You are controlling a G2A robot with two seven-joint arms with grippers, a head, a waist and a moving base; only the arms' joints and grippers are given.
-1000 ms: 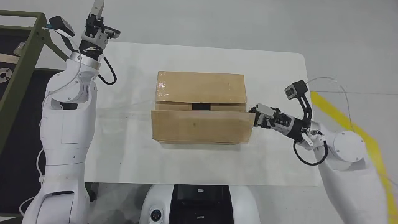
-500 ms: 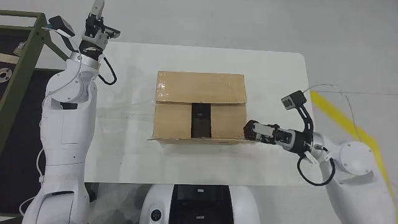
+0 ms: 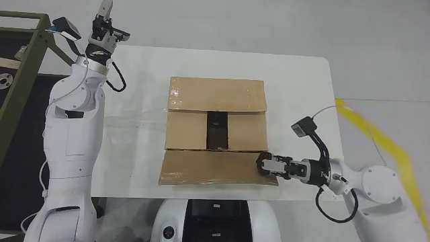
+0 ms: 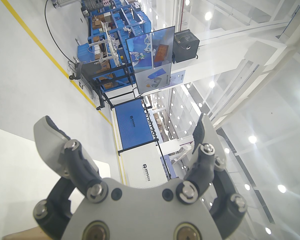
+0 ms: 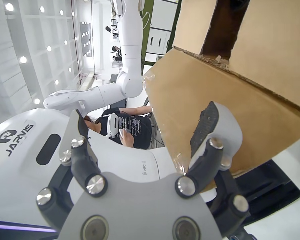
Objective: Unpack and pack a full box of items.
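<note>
Top view: right end effector (image 3: 263, 165) at flap (image 3: 211, 167)

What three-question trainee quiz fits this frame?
1. True or false: the left gripper is shut on a flap of the cardboard box.
2. The box's near flap is: A) closed over the top; B) folded out toward the robot; C) torn off.
3. Fill in: the ___ gripper sits at the near flap's corner.
Key: 1 false, it is open and empty; 2 B; 3 right gripper.
</note>
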